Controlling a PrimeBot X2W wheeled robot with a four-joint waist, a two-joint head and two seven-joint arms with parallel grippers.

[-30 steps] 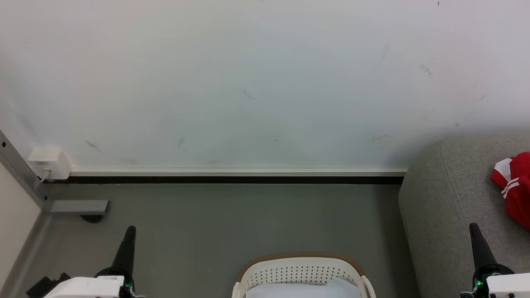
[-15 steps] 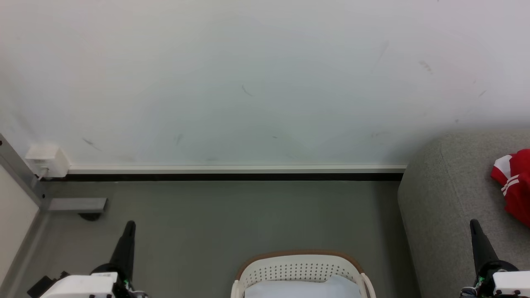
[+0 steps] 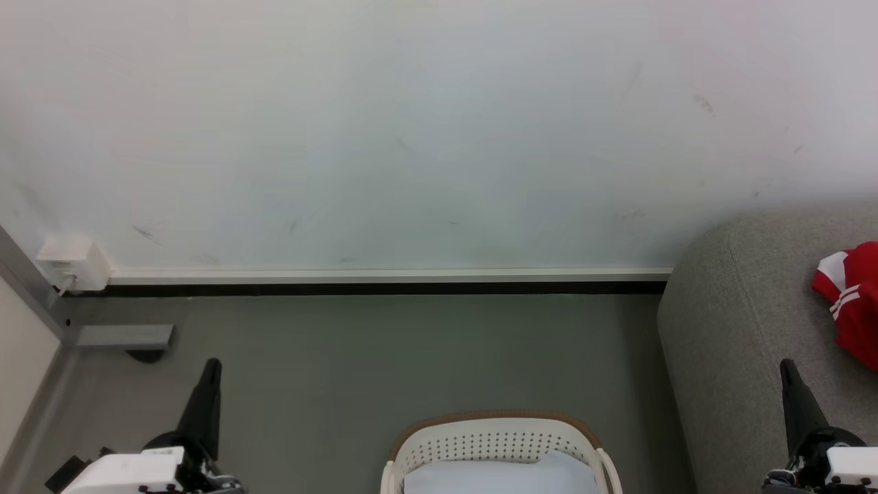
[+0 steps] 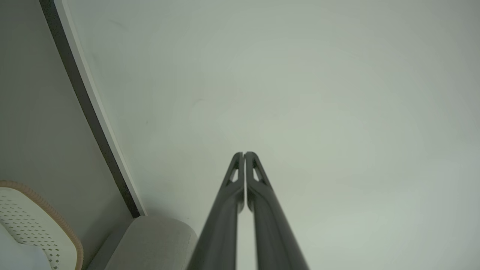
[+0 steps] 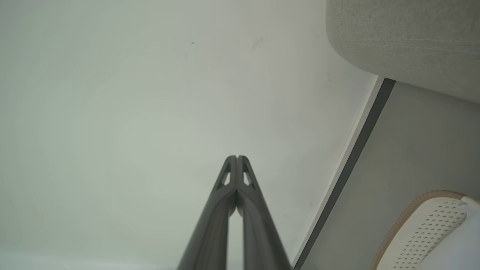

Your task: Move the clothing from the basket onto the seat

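Note:
The cream basket (image 3: 494,439) with a brown rim stands on the floor at the bottom centre of the head view, with pale bluish cloth (image 3: 490,477) inside; its corner also shows as basket (image 4: 33,221) and basket (image 5: 423,225). Red clothing (image 3: 850,302) with white stripes lies on the grey seat (image 3: 741,322) at the right edge. My left gripper (image 3: 212,362) is shut at the lower left, left of the basket. My right gripper (image 3: 786,363) is shut at the lower right, in front of the seat. Both grippers, left (image 4: 244,153) and right (image 5: 237,156), hold nothing and point at the wall.
A white wall (image 3: 411,137) with a white and black skirting (image 3: 384,283) runs behind the grey floor (image 3: 384,357). A white socket box (image 3: 68,264) and a grey metal frame (image 3: 123,336) sit at the far left. The seat's rounded arm shows as seat (image 4: 150,243) and seat (image 5: 405,41).
The whole head picture has shifted up a little, so the camera has tilted down slightly. Both grippers stay shut in the same places.

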